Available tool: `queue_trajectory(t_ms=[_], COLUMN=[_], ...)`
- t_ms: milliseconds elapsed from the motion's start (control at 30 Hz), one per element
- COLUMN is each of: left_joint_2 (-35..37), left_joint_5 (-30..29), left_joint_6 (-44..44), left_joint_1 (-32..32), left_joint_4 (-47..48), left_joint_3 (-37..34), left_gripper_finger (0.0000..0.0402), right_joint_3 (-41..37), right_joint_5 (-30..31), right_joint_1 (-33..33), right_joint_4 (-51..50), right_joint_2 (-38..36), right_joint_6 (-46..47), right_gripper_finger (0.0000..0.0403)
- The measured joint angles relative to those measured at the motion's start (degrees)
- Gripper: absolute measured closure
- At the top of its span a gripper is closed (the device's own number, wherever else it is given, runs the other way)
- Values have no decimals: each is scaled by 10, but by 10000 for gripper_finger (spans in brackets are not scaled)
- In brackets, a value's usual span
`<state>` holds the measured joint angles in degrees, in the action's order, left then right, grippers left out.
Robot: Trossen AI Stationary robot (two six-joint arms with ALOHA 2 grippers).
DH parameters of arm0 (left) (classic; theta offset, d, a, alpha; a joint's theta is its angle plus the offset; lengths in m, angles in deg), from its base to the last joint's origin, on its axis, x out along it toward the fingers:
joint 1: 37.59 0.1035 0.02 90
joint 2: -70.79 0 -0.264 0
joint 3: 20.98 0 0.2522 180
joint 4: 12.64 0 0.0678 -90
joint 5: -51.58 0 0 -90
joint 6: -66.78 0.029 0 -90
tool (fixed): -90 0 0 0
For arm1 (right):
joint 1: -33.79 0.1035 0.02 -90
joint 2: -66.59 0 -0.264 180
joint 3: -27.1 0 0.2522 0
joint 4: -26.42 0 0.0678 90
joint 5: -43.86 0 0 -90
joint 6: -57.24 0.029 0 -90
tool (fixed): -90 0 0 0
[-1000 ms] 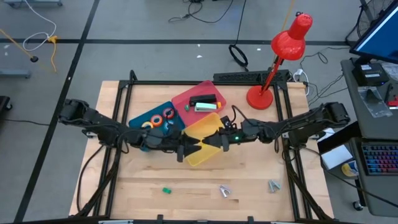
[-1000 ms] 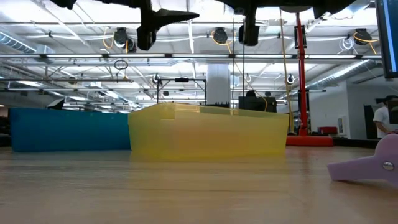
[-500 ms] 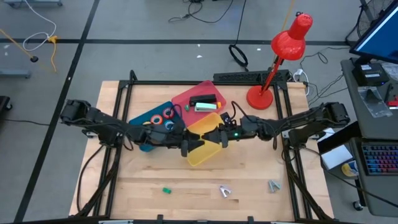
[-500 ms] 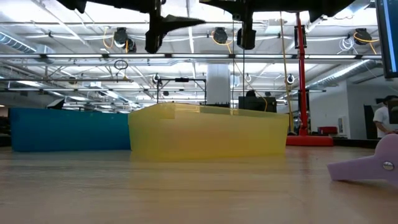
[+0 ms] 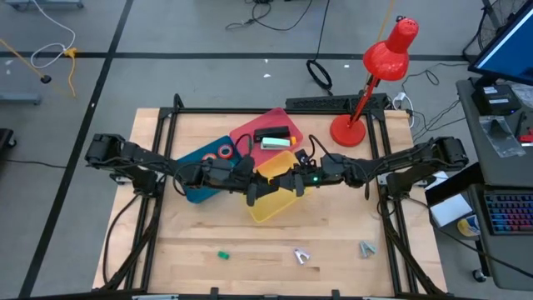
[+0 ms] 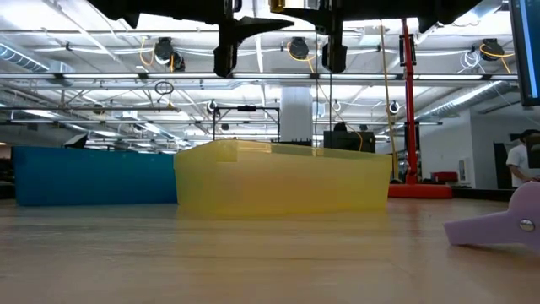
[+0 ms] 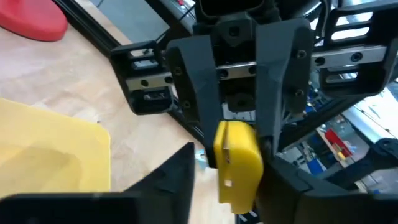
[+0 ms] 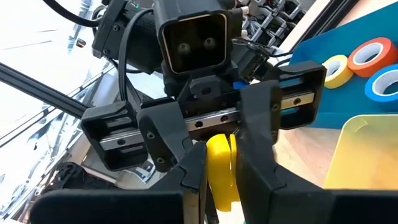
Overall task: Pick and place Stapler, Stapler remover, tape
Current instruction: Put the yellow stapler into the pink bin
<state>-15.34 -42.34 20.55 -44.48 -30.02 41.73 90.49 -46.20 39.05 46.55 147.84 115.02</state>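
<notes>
Above the yellow bin point(image 5: 279, 208) a small yellow stapler point(image 7: 236, 162) hangs between both grippers, which face each other. My right gripper point(image 7: 236, 152) is shut on it. My left gripper point(image 7: 230, 183) is open, a finger on either side of the stapler's near end, with a gap at one finger. Tape rolls, yellow point(image 8: 336, 70), orange point(image 8: 373, 53) and blue point(image 8: 382, 84), lie in the blue bin point(image 5: 196, 187). Two pale stapler removers point(image 5: 301, 257) point(image 5: 366, 247) lie near the table's front edge. My right gripper pinches the yellow stapler between its two fingers point(image 7: 202, 118), which lie against the stapler's two sides point(image 7: 239, 137). The fingers come level from the table's right side. The stapler is lifted clear, above the yellow bin.
A red tray point(image 5: 250, 132) behind the yellow bin holds a black stapler point(image 5: 273, 134) and a pale green one point(image 5: 276, 144). A red desk lamp point(image 5: 348, 131) stands at the far right. A small green piece point(image 5: 223, 255) lies near the front edge. A person point(image 6: 519, 160) stands beyond the table.
My left gripper has moved toward the table's right edge, closing in on my right gripper over the yellow bin. My right gripper has kept its place.
</notes>
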Motion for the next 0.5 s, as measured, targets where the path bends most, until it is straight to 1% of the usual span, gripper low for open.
queue_trajectory(t_ms=[133,200,233,500], left_joint_2=[0,0,1,1], left_joint_5=[20,29,33,39], left_joint_6=[-1,5,8,12], left_joint_1=[6,7,7,8], left_joint_4=[-2,-2,-3,22], left_joint_3=[0,0,0,0], left_gripper_finger=[313,342,350,350], right_joint_3=[0,0,0,0], right_joint_5=[1,0,0,-4], right_joint_1=[0,0,0,0], right_joint_4=[-2,-1,0,-4], right_joint_2=[0,0,0,0], right_joint_6=[-2,-6,-10,-60], right_gripper_finger=[352,346,340,270])
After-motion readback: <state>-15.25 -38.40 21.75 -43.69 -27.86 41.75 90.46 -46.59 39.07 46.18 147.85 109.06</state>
